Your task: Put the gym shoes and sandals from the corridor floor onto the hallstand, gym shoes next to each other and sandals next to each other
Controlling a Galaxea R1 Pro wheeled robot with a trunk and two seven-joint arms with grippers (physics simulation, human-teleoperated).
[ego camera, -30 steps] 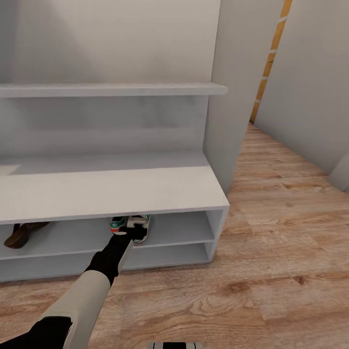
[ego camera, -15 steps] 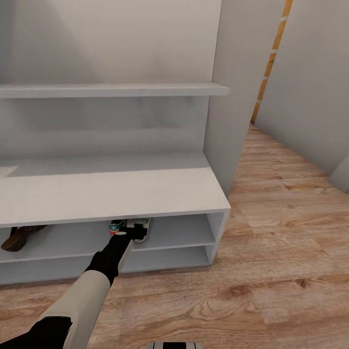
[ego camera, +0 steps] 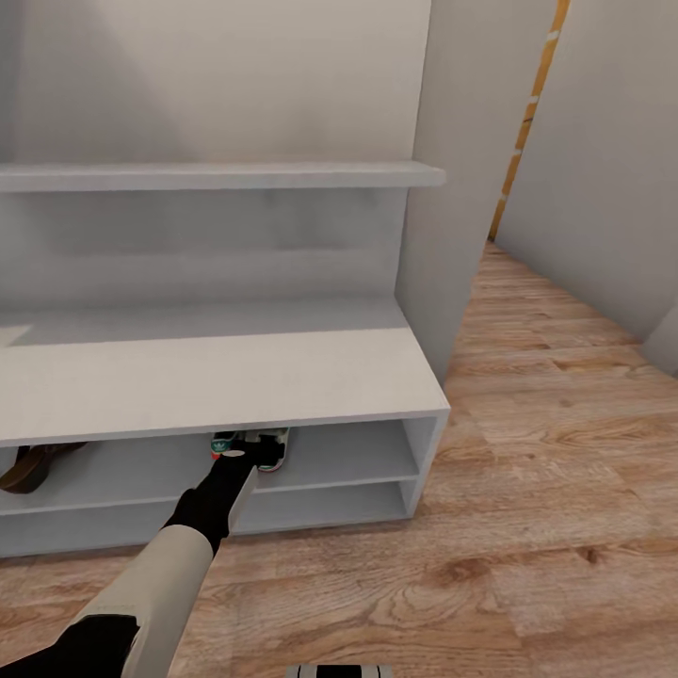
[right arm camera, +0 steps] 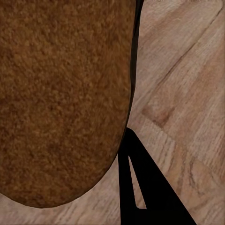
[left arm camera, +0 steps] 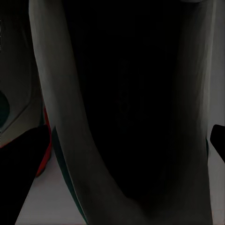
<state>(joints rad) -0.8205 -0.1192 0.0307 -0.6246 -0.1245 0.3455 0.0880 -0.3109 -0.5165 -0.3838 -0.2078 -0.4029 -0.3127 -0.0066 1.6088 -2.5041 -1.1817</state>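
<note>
Corridor with wood plank floor, grey walls, an orange strip in the far gap. The hallstand fills the left and middle of the head view: pale grey, tall back panel, one upper shelf, a wide top board, two open shelf levels below.

Left arm reaches forward and down from the lower left corner of the head view, cream forearm, black wrist. Left claw sits at the front edge of the upper open level, right at the shoe. Shoe is white with green stripes and a bit of red, resting on that level under the top board, partly hidden by it. Left wrist view is very dark and close: black shoe lining, pale rim round it, green and red trim at one side, black fingers at both edges. Fingers straddle the shoe, so the claw looks clamped on it, though contact is hard to see.

A brown sandal lies at the far left of the same level, well apart from the shoe, cut off by the picture edge.

Right wrist view: a second sandal, brown fuzzy sole close to the camera, floor behind it, one black finger just beside the sole edge. Sandal hangs above the floor; cannot tell whether the right claw is clamped or apart.
</note>
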